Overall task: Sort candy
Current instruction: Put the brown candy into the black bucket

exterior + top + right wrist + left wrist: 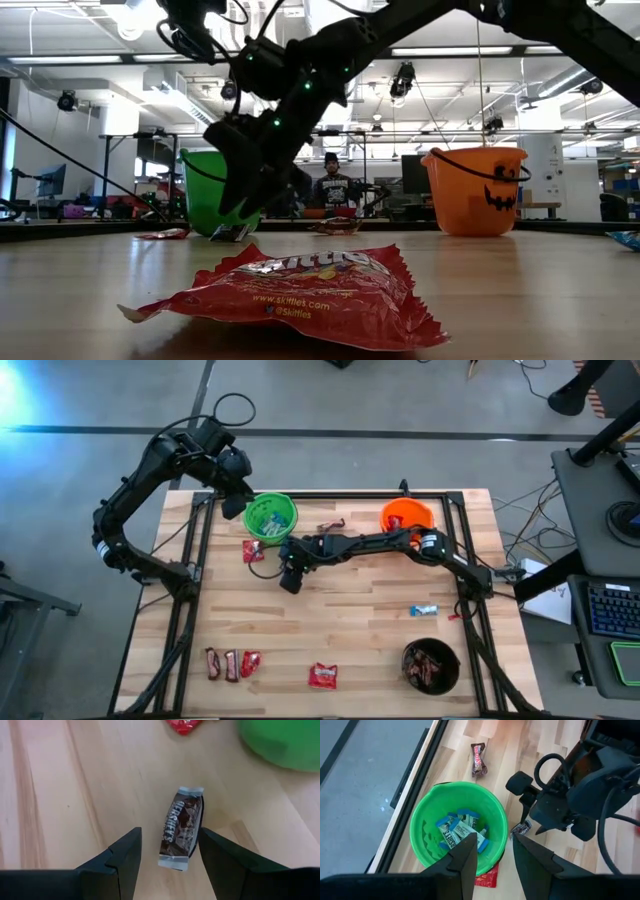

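Observation:
A dark brown candy bar (181,827) lies flat on the wooden table, near the green bucket (270,517). My right gripper (170,850) hangs open just above it, one finger on either side, touching nothing that I can see. The left wrist view shows the same bar (522,826) under my right gripper (527,815). My left gripper (490,855) hovers open and empty over the green bucket (457,827), which holds light-blue-and-white bars. More candy lies on the table: a red packet (253,550), a dark bar (330,527), a light-blue bar (423,610).
An orange bucket (407,517) stands at the far right and a black bucket (430,665) with candy at the near right. A red packet (322,676) and three more sweets (232,664) lie near the front edge. A person shows in the room beyond the table (330,185).

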Controlling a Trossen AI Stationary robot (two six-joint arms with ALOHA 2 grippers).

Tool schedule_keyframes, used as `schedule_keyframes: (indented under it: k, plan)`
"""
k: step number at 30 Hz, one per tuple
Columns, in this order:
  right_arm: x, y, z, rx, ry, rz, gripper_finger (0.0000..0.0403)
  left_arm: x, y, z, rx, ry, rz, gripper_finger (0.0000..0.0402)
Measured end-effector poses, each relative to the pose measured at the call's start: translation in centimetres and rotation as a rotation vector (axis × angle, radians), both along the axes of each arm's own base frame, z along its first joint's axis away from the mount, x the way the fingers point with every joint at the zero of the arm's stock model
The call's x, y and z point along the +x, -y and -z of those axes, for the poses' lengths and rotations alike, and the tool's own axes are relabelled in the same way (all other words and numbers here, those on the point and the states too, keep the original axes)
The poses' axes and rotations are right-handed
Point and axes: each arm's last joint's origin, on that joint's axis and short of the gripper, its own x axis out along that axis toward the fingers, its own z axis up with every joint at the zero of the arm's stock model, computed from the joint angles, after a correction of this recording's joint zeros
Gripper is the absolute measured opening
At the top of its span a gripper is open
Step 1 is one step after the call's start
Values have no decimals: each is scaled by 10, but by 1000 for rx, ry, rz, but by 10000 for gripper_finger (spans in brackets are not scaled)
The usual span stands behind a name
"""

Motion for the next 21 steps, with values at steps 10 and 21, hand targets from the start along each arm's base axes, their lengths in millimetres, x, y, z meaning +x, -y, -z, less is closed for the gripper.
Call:
schedule_keyframes:
  k: [10, 21]
  plan:
    - [0, 13, 15, 33, -23, 26, 187, 0, 0, 0, -1, 0, 0, 108]
    - [0, 15, 16, 51, -9, 15, 186, 0, 0, 0, -1, 0, 0, 108]
